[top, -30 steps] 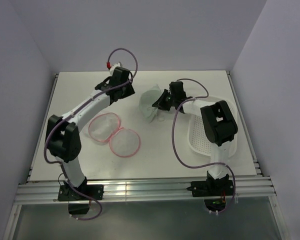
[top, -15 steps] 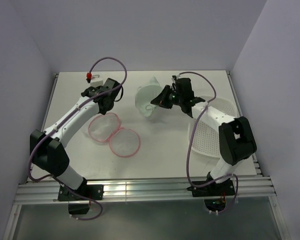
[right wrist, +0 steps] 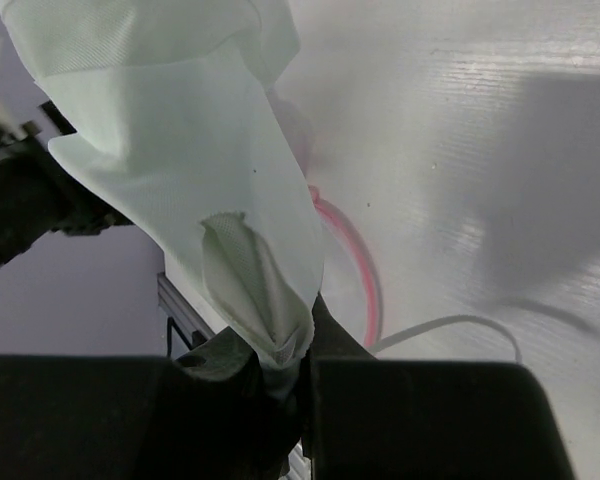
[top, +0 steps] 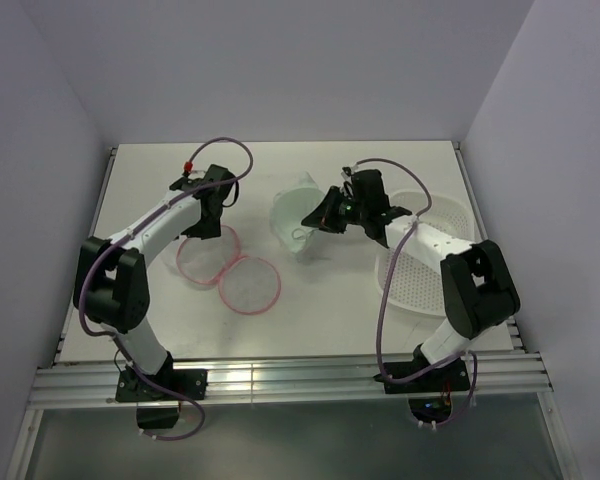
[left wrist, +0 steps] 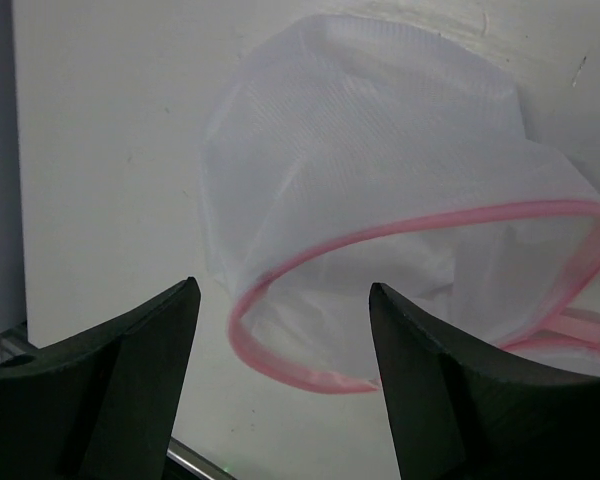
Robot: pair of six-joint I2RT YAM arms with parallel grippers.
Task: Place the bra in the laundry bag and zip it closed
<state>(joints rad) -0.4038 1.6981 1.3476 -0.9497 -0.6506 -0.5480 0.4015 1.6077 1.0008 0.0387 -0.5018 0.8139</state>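
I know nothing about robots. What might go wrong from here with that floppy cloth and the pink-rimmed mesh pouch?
The right gripper pinches the bra by a small fold, the rest hanging loose; it might slip free or drape over the rim of the laundry bag instead of landing inside.
The left gripper hovers open above that bag, not holding it; the light mesh could slide or fold when the bra is pushed in.

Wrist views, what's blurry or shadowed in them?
Right wrist view: the right end effector is a dark, underexposed mass, the bra is evenly lit, and a soft shadow lies on the table. Left wrist view: the left end effector is dark and soft-edged, while the laundry bag mesh is sharp.
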